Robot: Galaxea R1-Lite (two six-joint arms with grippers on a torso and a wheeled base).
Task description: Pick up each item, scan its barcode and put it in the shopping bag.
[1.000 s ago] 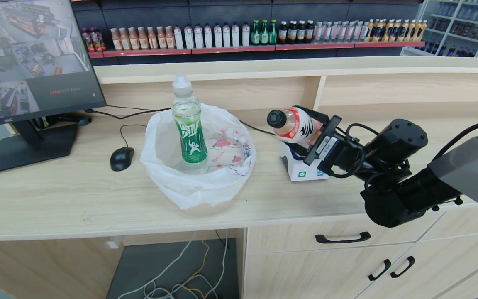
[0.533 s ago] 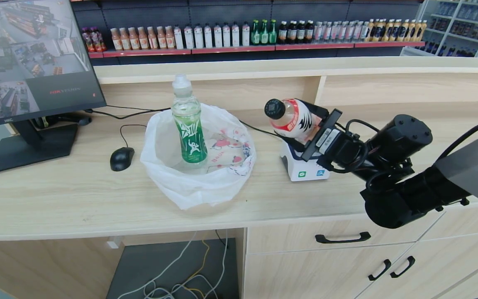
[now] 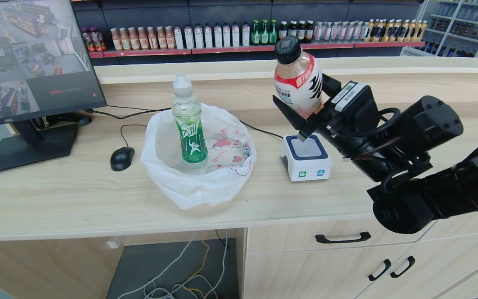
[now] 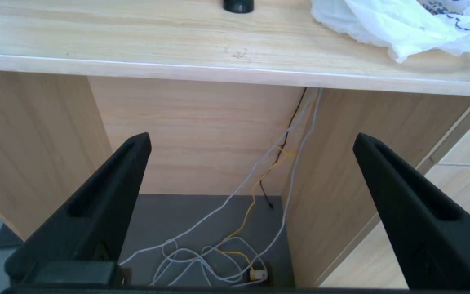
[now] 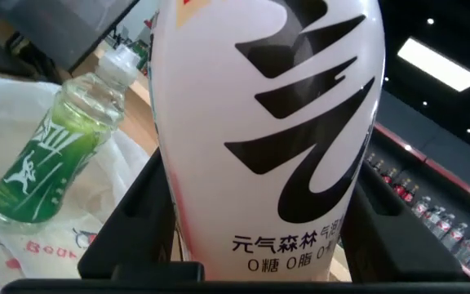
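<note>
"Where's the left gripper?"

"Down low in front of the worktop, below the level of the shopping bag. Its fingers are spread wide with nothing between them, and past them you can see loose cables on the floor under the worktop."

"And on top?"

"Far left of the bag is a monitor on its stand. A black mouse lies just left of the bag. The bag itself sits open and crumpled, with a green bottle standing upright inside it, cap up."

"What about the scanner?"

"The scanner is a small white box just right of the bag, window facing up."

"And the other bottle?"

"The white bottle with the black cap is in the air, right of the bag and higher than it, over the scanner. It's nearly upright. The right gripper has its fingers clamped on the bottle's lower body."
</note>
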